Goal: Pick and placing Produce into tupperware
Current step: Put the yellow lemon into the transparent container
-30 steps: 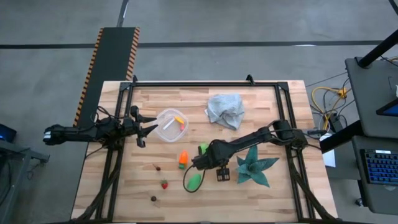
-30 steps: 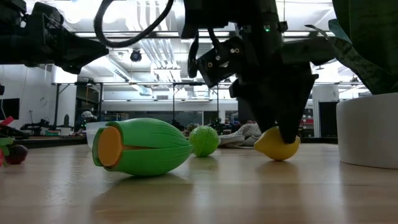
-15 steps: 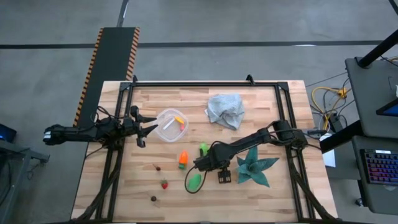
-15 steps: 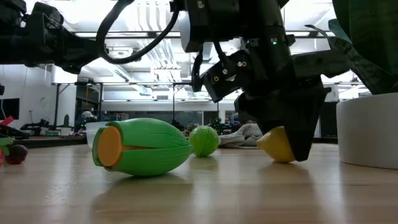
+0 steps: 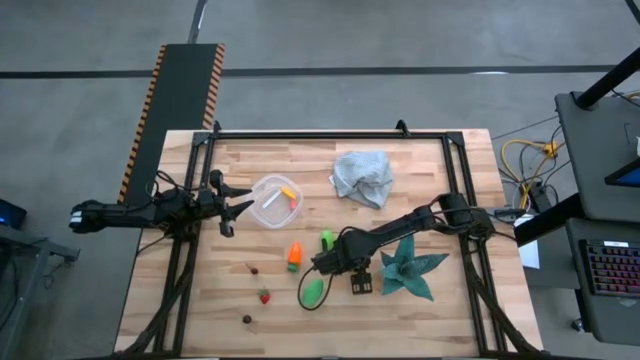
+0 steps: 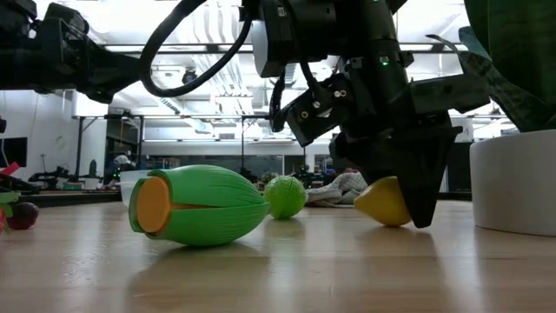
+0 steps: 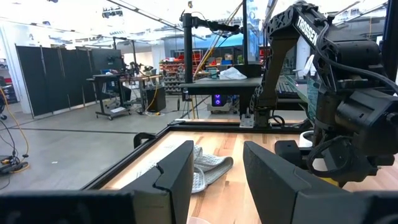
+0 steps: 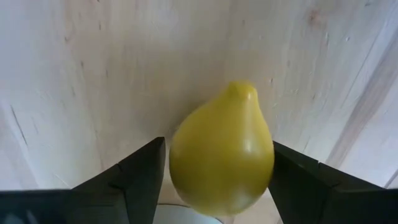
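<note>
A yellow toy lemon [image 8: 221, 155] lies on the wooden table and also shows in the low view [image 6: 379, 202]. My right gripper [image 5: 320, 266] is down over it and still open around it, hiding it from above. The clear tupperware [image 5: 277, 200] stands at the left middle with a yellow and orange piece [image 5: 288, 192] inside. My left gripper [image 5: 240, 207] hovers open and empty just left of the tupperware. Loose on the table lie a large green piece [image 5: 313, 291], an orange piece [image 5: 294, 256], a small green ball [image 5: 327, 239], a red piece [image 5: 264, 296] and two dark brown pieces [image 5: 253, 268]. My right gripper has the lemon between its two open fingers, one finger [image 8: 144, 177] on each of its rounded sides [image 8: 180, 158]. The fingers come from above, pointing down. The lemon's underside [image 6: 382, 219] rests on the table, its pointed tip [image 8: 239, 90] free past the fingers.
A teal spiky plant piece [image 5: 408, 265] in a white pot [image 6: 517, 183] stands just right of my right gripper. A grey-blue cloth [image 5: 362, 177] lies crumpled at the far middle. Bare wood lies along the near edge.
My right gripper has come down lower around the lemon and shifted slightly toward the table's right edge. The lemon has tipped a little between the fingers and stays on the table.
</note>
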Available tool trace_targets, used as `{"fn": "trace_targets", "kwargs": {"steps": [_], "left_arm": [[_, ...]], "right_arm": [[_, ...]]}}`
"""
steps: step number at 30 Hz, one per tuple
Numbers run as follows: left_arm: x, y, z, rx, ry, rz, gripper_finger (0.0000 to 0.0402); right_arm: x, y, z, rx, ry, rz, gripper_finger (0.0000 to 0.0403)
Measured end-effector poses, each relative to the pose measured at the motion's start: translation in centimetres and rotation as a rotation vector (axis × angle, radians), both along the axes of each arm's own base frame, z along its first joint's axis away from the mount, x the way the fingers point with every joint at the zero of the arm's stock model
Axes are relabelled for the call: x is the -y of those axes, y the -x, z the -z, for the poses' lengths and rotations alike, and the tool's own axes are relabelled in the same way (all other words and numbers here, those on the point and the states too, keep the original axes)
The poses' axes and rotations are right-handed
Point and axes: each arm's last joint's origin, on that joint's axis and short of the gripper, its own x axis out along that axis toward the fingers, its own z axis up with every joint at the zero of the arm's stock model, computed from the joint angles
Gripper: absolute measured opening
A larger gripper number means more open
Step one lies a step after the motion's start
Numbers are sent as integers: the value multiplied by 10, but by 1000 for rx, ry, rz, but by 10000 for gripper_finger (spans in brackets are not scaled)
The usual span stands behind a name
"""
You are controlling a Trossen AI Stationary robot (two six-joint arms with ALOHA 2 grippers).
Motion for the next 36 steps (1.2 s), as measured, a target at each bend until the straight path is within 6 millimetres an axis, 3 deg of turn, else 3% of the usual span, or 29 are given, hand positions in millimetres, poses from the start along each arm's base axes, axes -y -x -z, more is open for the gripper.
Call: {"fn": "trace_targets", "kwargs": {"steps": [9, 19, 36], "left_arm": [[0, 0, 0, 0, 0, 0, 126], [0, 0, 0, 0, 0, 1, 126], [0, 0, 0, 0, 0, 0, 126]], "right_arm": [[1, -1, 0, 7, 2, 2, 239], [2, -2, 0, 17, 10, 40, 192], [2, -4, 0, 28, 1, 49, 191]]}}
